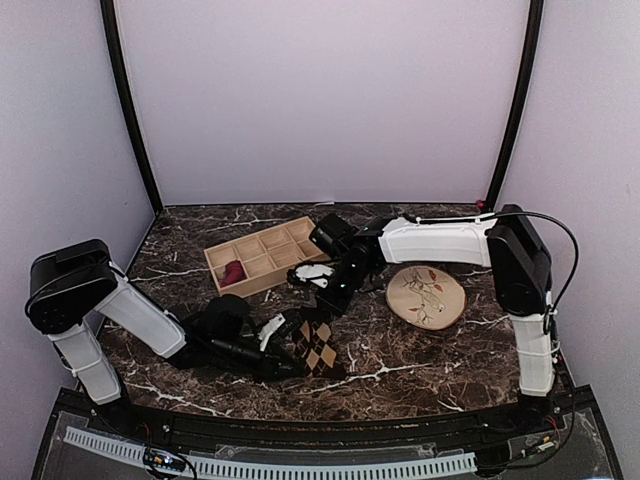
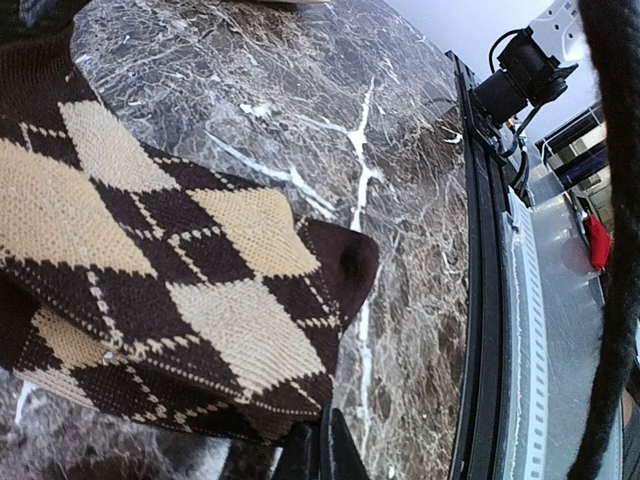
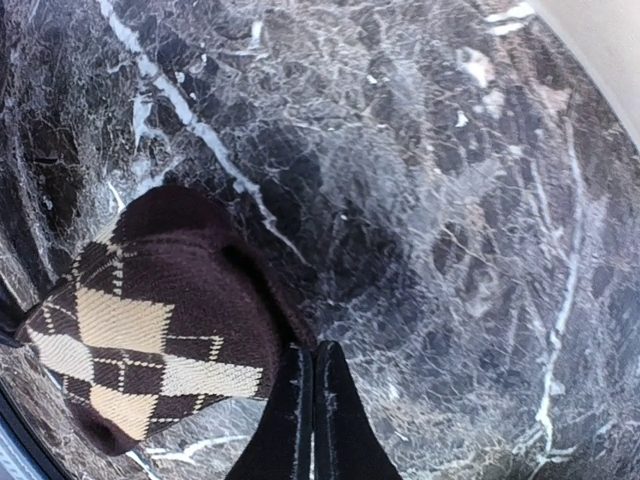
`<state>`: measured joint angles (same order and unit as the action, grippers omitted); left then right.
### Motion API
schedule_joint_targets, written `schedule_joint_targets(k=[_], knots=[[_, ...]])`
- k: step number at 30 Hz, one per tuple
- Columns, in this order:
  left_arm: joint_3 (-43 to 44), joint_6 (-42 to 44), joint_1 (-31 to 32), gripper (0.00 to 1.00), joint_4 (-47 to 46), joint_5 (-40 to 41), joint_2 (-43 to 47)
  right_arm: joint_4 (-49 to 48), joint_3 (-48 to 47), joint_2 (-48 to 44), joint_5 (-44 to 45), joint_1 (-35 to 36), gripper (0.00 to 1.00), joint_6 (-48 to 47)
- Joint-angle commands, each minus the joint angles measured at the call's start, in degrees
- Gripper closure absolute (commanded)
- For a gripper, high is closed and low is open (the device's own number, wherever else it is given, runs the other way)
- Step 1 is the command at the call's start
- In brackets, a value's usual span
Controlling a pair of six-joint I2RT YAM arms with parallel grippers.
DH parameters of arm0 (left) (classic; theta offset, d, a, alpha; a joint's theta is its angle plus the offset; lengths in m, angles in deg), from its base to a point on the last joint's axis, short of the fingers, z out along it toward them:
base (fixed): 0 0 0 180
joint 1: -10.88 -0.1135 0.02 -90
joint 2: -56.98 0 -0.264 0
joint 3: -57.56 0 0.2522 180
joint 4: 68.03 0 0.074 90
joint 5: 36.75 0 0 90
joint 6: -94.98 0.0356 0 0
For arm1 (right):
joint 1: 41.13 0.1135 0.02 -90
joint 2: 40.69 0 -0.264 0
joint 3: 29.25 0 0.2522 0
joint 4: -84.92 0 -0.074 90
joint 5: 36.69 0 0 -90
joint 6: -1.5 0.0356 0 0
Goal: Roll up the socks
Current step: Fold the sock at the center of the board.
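Note:
The brown and cream argyle socks [image 1: 320, 346] lie on the dark marble table in front of the arms. My left gripper [image 1: 298, 363] reaches in from the left. In the left wrist view its fingers [image 2: 322, 445] are shut together on the near edge of the socks [image 2: 180, 270]. My right gripper [image 1: 328, 303] comes down from the back. In the right wrist view it [image 3: 308, 352] is shut, its tips pinching the dark end of the socks [image 3: 150, 330], which bulges up a little off the table.
A wooden divided tray [image 1: 268, 240] stands at the back left with a dark red item [image 1: 232, 272] in one compartment. A round plate with a leaf pattern [image 1: 427, 296] lies to the right of the socks. The table's front rail [image 2: 485, 300] is close.

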<state>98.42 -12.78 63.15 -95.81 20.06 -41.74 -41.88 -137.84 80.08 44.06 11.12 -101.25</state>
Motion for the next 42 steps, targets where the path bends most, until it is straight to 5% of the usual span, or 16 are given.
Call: schedule_joint_targets(k=[1, 12, 19, 42], knots=[[-2.1, 0.0, 0.7, 1.0, -1.4, 0.7, 3.5, -0.7, -1.7, 1.4, -0.9, 0.9, 1.0, 1.1], [-4.0, -0.3, 1.2, 1.0, -2.5, 1.5, 4.6, -0.6, -3.7, 3.9, -0.7, 2.9, 1.0, 2.2], [-4.5, -0.3, 1.3, 1.0, -2.5, 1.9, 5.2, -3.1, -1.8, 1.2, 1.4, 2.6, 0.56, 3.6], [-4.9, -0.9, 1.7, 1.0, -0.5, 3.3, 6.4, -27.2, 34.4, -25.6, 6.0, 4.5, 0.52, 7.3]])
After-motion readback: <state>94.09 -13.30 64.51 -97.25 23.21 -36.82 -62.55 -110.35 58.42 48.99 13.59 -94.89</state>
